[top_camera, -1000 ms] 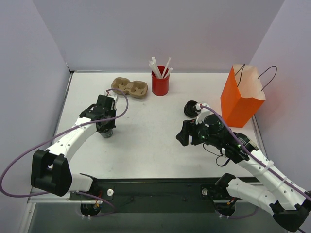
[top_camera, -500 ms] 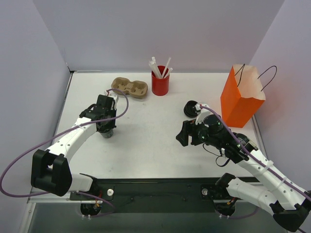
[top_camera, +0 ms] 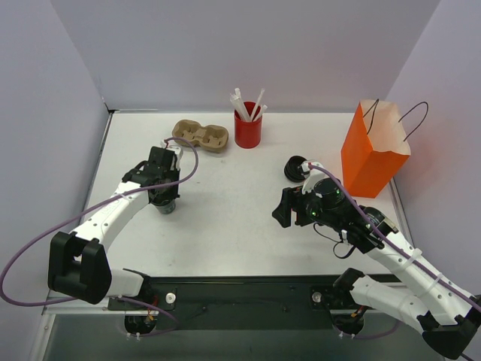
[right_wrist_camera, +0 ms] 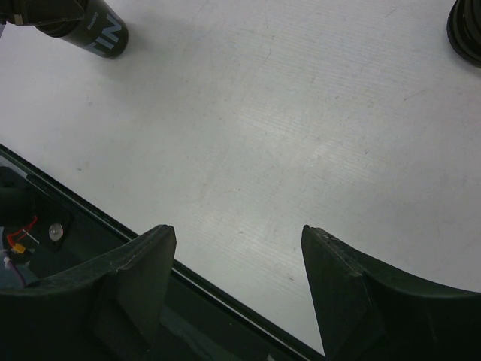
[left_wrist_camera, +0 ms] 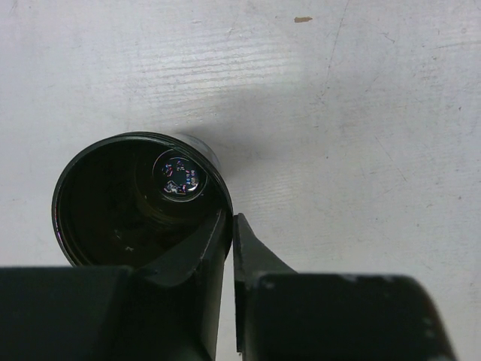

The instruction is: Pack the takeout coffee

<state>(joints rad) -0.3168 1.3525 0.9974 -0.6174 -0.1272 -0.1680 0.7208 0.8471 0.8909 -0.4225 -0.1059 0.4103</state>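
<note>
pale lilac walls [top_camera: 248, 53] close in a white bench [top_camera: 225, 218]. from above, the left fingers [left_wrist_camera: 252, 252] hide their own grip, and only the left wrist view shows it: one finger is inside the round rim of the cup [left_wrist_camera: 113, 210] and the other is outside, so they pinch its dark wall between them. whether this cup stands on the bench, i cannot tell. the right wrist view shows its side at the top left, with pale lettering. the right fingers [right_wrist_camera: 139, 282] are spread wide and hold nothing, with bare bench under them. a stack of black lids stands just behind the right arm, near the orange paper bag [top_camera: 372, 154]. only the top view shows the red cup [top_camera: 247, 129] of straws [top_camera: 252, 104] and the cardboard carrier [top_camera: 200, 136] at the back.
</note>
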